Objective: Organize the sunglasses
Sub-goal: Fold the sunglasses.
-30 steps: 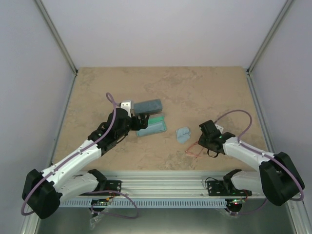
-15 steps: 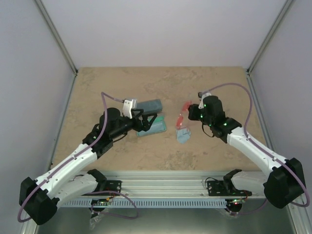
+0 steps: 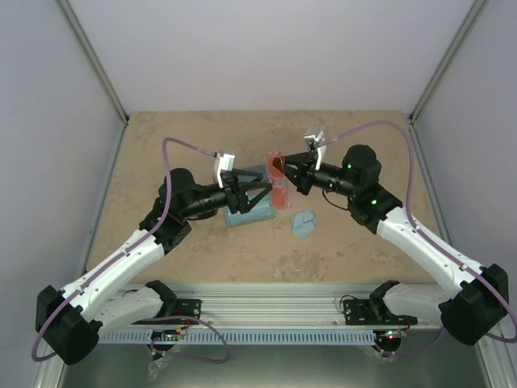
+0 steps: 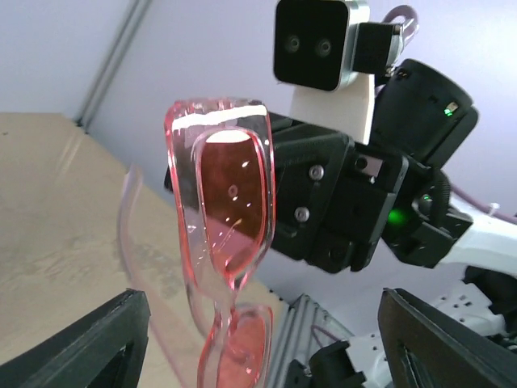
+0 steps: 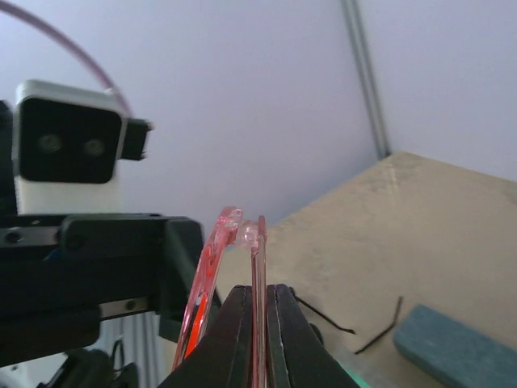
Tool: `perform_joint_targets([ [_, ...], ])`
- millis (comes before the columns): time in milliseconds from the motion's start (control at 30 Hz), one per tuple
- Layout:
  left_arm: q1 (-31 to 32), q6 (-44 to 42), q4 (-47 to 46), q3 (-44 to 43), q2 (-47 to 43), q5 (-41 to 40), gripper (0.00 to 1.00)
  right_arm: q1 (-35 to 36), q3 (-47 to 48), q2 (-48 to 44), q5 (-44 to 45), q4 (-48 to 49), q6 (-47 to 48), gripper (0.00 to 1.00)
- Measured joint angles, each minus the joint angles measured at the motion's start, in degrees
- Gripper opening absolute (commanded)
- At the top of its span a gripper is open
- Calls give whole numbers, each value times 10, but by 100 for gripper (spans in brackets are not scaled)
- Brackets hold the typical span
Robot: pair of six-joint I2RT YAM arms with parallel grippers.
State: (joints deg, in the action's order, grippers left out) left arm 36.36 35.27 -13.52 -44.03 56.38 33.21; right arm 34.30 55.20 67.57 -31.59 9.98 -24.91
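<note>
Currently gripping red glasses (image 3: 278, 181) by one arm in tightly closed right gripper (image 3: 286, 171), aloft above the cases (image 3: 242, 217). Holding left gripper (image 3: 260, 187) wide apart, facing the frame, gripping nothing.

Tan, marbled table (image 3: 355, 145) with pale walls (image 3: 275, 48) on three sides. Bare metal post (image 3: 95, 66) rises at each far corner. Light blue cloth (image 3: 304, 223) lies crumpled on tabletop, right of centre, apart from both cases. Rectangular blue-grey case (image 5: 452, 349) rests flat on table; mostly hidden in top view. Paler case (image 3: 241, 217) sits just nearer than it, partly covered, long side roughly left to right. Aluminium rail (image 3: 275, 297) runs along near table edge.
</note>
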Motion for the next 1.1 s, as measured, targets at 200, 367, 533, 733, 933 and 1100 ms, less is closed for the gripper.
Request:
perform_joint_targets([
  [200,0,15,-37,0,9,30,55,23,0,0,-52,32,0,1],
  [367,0,12,-57,6,19,60,38,36,0,0,-70,45,-2,1],
  [533,0,9,-73,14,19,81,35,38,1,0,-85,55,-5,1],
  [733,-1,5,-90,23,14,100,43,38,1,-7,-91,59,-7,1],
  [933,-1,3,-101,28,6,117,30,38,2,-14,-94,60,-6,1],
  [1100,-1,6,-119,33,5,131,21,38,2,-14,-104,64,-6,1],
])
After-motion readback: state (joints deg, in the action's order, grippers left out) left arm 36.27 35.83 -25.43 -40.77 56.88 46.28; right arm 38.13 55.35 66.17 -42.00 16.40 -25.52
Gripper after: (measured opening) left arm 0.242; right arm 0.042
